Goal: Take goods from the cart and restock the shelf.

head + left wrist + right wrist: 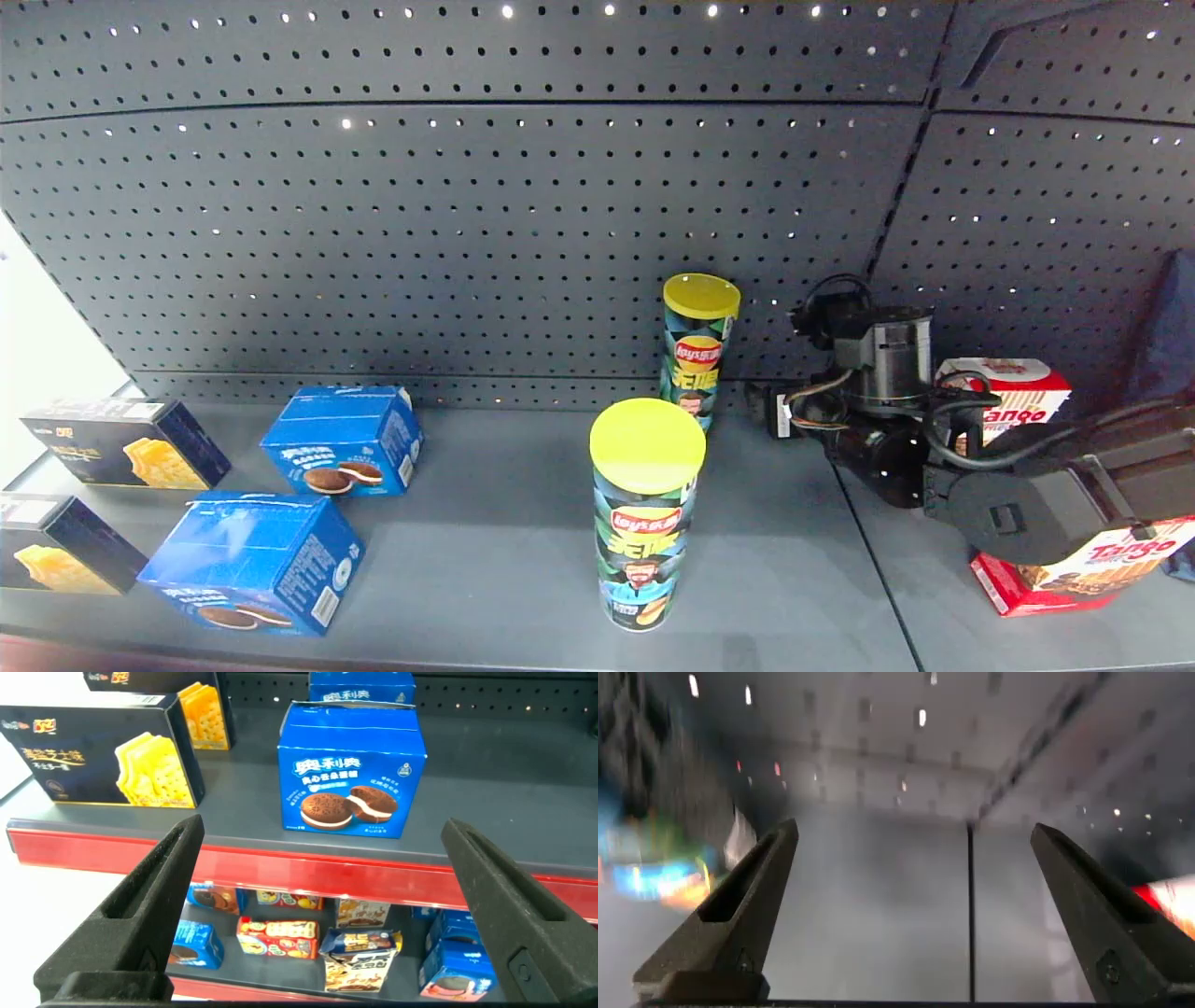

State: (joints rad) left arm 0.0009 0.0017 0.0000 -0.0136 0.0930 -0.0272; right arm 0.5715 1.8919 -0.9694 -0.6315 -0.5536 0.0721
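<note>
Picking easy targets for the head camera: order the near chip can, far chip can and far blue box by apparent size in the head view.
1. near chip can
2. far blue box
3. far chip can
Nearness to the camera enlarges the first.

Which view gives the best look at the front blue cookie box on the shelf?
The left wrist view: the front blue cookie box faces it squarely, with the front panel whole. The head view shows the box from above, at an angle. The right wrist view is too blurred to tell.
</note>
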